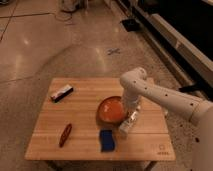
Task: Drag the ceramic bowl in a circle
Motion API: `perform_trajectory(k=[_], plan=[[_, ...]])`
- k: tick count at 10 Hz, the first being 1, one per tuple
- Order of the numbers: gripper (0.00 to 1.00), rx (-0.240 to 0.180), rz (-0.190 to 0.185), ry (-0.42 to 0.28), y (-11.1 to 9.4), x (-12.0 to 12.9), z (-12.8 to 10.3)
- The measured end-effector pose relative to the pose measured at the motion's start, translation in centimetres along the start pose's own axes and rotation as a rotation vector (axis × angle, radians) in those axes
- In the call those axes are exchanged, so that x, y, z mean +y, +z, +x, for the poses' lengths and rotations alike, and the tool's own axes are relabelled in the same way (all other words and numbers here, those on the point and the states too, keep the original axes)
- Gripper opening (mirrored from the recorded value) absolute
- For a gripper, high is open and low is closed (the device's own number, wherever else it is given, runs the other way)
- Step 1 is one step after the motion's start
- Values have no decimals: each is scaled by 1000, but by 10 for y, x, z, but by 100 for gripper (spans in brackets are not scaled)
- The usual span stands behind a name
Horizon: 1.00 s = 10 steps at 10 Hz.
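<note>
The ceramic bowl (111, 111), orange-red inside with a darker rim, sits on the wooden table (85, 110) right of the middle. My gripper (130, 106) hangs at the end of the white arm (165, 97) and reaches down onto the bowl's right edge. Its tips are hidden against the bowl's rim. A clear plastic item (129, 123) lies just below the gripper, touching or very near the bowl's lower right side.
A blue block (106, 139) lies near the table's front edge, below the bowl. A small red item (65, 134) lies at the front left. A dark and white bar (62, 92) lies at the back left. Shiny floor surrounds the table.
</note>
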Motion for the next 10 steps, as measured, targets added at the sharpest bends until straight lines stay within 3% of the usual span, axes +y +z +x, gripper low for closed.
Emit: perform_trajectory(k=[1, 3, 4, 7, 10], plan=[[0, -26, -2, -43, 2, -4, -23], [0, -50, 9, -79, 3, -21, -45], [0, -61, 30, -95, 4, -42, -56], [0, -70, 87, -84, -1, -101, -62], [0, -53, 124, -63, -6, -155, -49]])
